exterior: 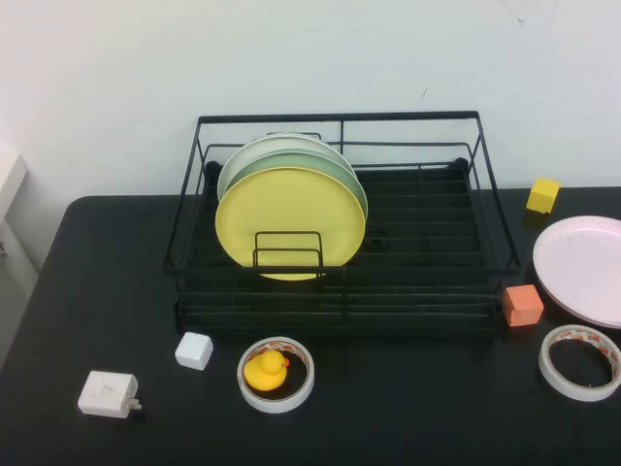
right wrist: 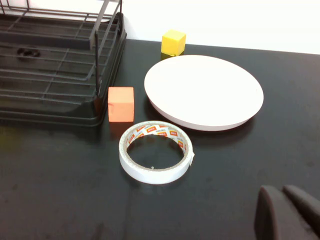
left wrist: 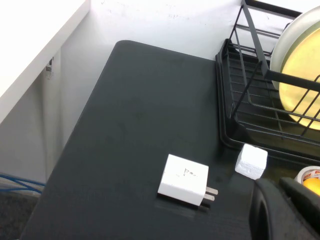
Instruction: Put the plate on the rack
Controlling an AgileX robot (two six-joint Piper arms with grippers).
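The pale pink plate [exterior: 585,268] lies flat on the black table at the far right, partly cut off by the high view's edge; it also shows in the right wrist view [right wrist: 204,90]. The black wire rack [exterior: 427,254] stands at the table's middle back and holds a yellow plate [exterior: 289,219] and pale green plates [exterior: 281,153] upright in its left half. Neither gripper shows in the high view. My right gripper [right wrist: 281,191] is shut and empty, above the table nearer than the plate. My left gripper [left wrist: 277,184] is shut and empty near the table's front left.
An orange cube [exterior: 522,305] and a tape roll [exterior: 580,361] lie beside the pink plate, a yellow cube [exterior: 542,194] behind it. At front left are a white charger [exterior: 108,394], a white cube [exterior: 194,350] and a tape roll holding a rubber duck [exterior: 266,370].
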